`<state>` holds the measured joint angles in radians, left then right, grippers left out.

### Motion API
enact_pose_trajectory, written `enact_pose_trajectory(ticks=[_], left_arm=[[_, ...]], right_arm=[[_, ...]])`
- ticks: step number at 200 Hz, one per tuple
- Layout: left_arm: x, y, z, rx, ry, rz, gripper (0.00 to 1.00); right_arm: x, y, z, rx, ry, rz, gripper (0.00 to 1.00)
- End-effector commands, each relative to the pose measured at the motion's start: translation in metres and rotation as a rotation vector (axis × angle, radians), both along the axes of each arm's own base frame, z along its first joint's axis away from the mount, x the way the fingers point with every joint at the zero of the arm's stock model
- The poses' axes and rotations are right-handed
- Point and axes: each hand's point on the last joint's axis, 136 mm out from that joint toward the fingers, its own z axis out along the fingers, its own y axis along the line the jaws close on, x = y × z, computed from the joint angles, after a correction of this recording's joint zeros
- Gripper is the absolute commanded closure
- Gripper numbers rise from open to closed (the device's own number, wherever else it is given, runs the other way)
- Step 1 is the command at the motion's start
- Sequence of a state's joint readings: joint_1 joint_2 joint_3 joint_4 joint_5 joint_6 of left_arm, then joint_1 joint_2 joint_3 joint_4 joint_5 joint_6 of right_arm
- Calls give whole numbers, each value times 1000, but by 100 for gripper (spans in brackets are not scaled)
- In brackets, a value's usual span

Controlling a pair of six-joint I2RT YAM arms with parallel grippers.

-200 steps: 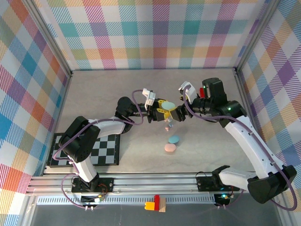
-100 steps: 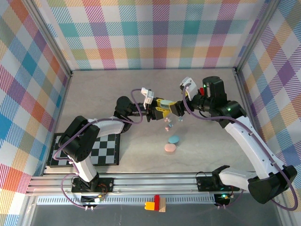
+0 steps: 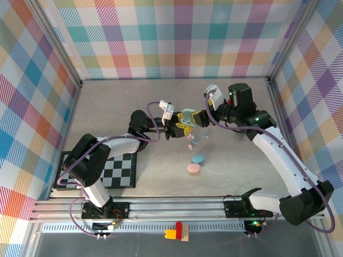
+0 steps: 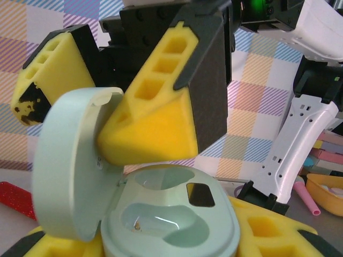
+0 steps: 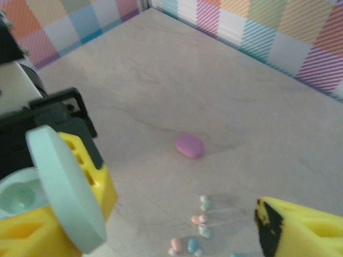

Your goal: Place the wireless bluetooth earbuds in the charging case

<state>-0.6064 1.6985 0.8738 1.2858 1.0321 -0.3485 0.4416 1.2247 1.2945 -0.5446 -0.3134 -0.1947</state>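
Yellow pads (image 4: 270, 233) of the left gripper (image 3: 181, 127) are closed on the base of the mint charging case (image 4: 177, 225) and hold it above the table (image 5: 161, 80). Its lid (image 4: 69, 171) stands open on the hinge and both inner sockets look empty. The right gripper (image 3: 196, 119) is at the lid with its jaws apart. One pad rests on the inner side of the lid and the other is behind it, so I judge it is steadying the lid and not clamping it. Compared with a second ago, the right gripper has moved a little toward the far wall, and the lid now stands more upright. This means the opening step is practically done. The wireless bluetooth earbuds (image 5: 199, 219) still lie loose on the table below the grippers, near a purple case (image 5: 189, 145), with a blue case (image 3: 199, 158) and a pink case (image 3: 193, 168) nearer to the arm bases. No bud is inserted yet. The right gripper probably must leave the lid and go down for one.
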Motion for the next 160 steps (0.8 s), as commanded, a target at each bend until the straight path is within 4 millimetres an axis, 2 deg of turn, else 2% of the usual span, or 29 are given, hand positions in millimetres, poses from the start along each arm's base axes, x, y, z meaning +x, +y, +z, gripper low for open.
enact_pose_trajectory(ticks=[1, 30, 61, 91, 100, 110, 123, 130, 160], left_arm=[[-15, 6, 20, -39, -73, -33, 69], [-17, 7, 22, -40, -76, -38, 70], [-19, 8, 24, -44, -80, -37, 70], [-19, 9, 26, -46, -80, -36, 70], [-19, 9, 26, -46, -79, -35, 70], [-19, 9, 26, -47, -81, -34, 70], [-19, 9, 25, -47, -78, -31, 70], [-18, 9, 25, -48, -77, -24, 70], [-14, 9, 23, -50, -73, -7, 69]], right_arm=[[-12, 12, 14, 62, 16, 108, 29], [-16, 18, 15, 106, 78, 169, 44], [-24, 27, 13, 130, 106, 261, 50], [-23, 28, 11, 131, 107, 279, 69], [-22, 28, 11, 131, 104, 280, 71], [-23, 27, 13, 133, 100, 279, 66], [-22, 26, 15, 139, 95, 269, 47], [-23, 25, 16, 142, 91, 266, 41], [-24, 18, 24, 159, 59, 238, 29]])
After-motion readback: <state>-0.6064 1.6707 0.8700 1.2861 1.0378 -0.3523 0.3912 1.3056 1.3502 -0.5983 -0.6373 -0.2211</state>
